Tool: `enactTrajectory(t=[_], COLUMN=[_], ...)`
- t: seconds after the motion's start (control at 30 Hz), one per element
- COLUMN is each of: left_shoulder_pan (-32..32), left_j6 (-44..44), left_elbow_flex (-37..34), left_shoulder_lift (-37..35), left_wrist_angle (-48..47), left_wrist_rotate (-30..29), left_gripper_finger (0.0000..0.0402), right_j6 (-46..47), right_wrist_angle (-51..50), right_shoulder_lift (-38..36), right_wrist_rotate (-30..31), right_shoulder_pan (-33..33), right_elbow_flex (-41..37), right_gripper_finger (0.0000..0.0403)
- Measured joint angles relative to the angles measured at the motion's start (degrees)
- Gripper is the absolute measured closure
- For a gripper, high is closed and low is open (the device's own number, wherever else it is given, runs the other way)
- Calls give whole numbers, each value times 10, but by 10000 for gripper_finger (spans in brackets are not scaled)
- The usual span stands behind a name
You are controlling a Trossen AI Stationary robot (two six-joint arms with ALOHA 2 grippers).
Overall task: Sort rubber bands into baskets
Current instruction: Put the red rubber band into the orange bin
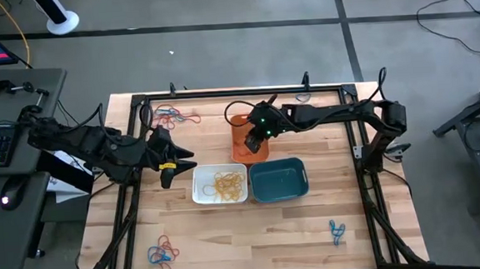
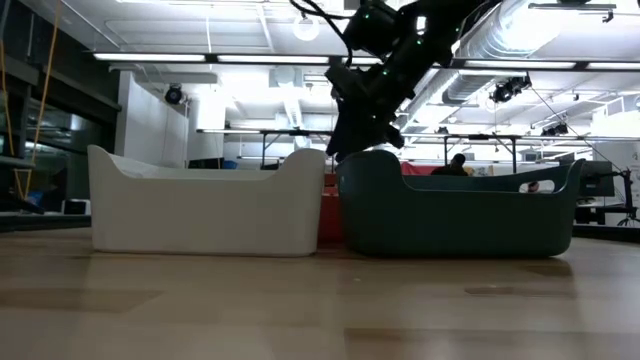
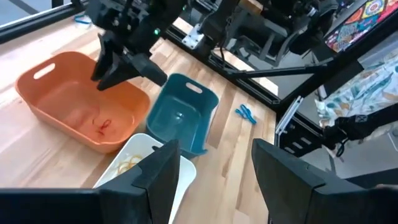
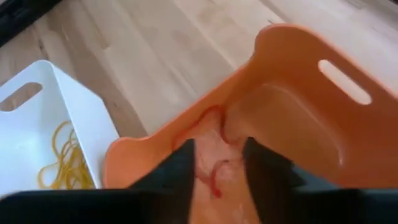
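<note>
Three baskets stand together mid-table: orange at the far side, white and teal in front of it. My right gripper hovers open over the orange basket, pointing down into it. A red rubber band shows in the gap between its fingers, and a red rubber band lies on the basket's floor. Yellow rubber bands lie in the white basket. My left gripper waits open and empty above the table, left of the white basket.
Loose rubber bands lie in four places on the wood: red and blue ones at the far left, blue and red ones at the near left, blue ones at the near right, a blue one at the far right. A black frame borders the table.
</note>
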Motion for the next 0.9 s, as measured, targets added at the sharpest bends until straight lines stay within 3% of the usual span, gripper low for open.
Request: enactTrajectory(t=[0.13, 0.3, 0.53, 0.7, 0.9], left_shoulder_pan=[0, -12, -143, -266, -353], left_j6=[-2, -57, -169, -237, -340], left_elbow_flex=[0, 0, 0, 0, -1], left_shoulder_lift=[-1, 4, 102, 220, 340], left_wrist_angle=[-20, -95, -218, -214, -130], left_wrist_rotate=[3, 58, 112, 116, 202], left_gripper_finger=[208, 208, 208, 208, 208], right_j6=[0, 4, -17, -17, -20], right_wrist_angle=[0, -1, -28, -67, -112], right_shoulder_lift=[-8, -30, -93, -131, -149], right_wrist_rotate=[-2, -92, -107, -97, -63], right_shoulder_pan=[1, 6, 42, 65, 83], right_elbow_flex=[0, 0, 0, 0, 0], right_gripper_finger=[197, 135, 128, 128, 128])
